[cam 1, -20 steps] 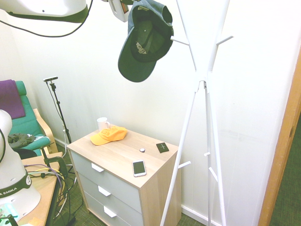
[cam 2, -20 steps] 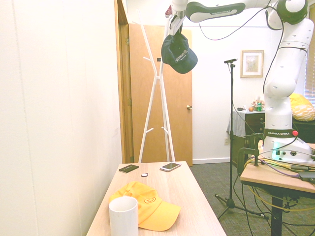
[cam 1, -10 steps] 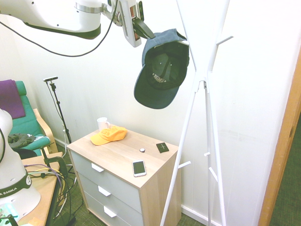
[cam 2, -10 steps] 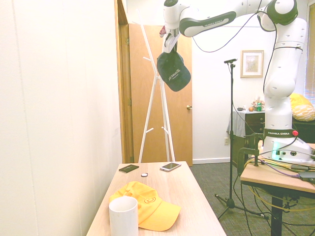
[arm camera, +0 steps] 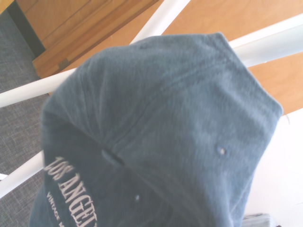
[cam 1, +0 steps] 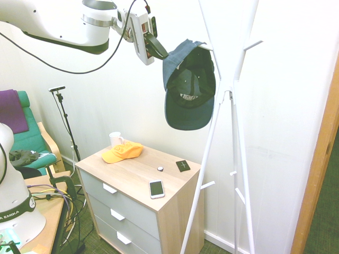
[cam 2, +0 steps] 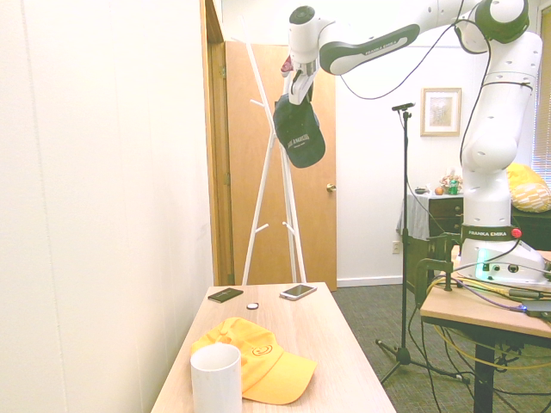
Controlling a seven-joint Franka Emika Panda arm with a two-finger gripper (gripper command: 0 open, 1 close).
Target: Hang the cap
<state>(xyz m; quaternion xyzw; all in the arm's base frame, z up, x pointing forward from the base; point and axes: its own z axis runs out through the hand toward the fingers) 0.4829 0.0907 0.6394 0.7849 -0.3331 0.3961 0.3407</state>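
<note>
The navy-blue cap (cam 1: 188, 90) hangs high up against the white coat stand (cam 1: 233, 84), its crown draped over a short peg (cam 1: 207, 47) and its brim pointing down with the dark lining facing out. My gripper (cam 1: 163, 52) reaches in from the left and is shut on the cap's upper rear edge. From the other side, the cap (cam 2: 299, 129) dangles just below the gripper (cam 2: 297, 86), in front of the stand (cam 2: 277, 138). Up close in the wrist view, the cap (arm camera: 156, 132) fills the picture with white lettering, and white stand bars lie behind it.
Below stands a wooden dresser (cam 1: 137, 174) bearing an orange-yellow cap (cam 1: 123, 152), a white mug (cam 1: 115, 138), a phone (cam 1: 156, 188), a dark wallet (cam 1: 183, 165) and a small round thing (cam 1: 160, 169). A green chair (cam 1: 29, 137) is at the left, and a wooden door (cam 2: 314, 215) stands behind the coat stand.
The gripper carried the cap down and toward the stand. The cap's crown now lies over the peg, and the cap hangs straighter than before.
</note>
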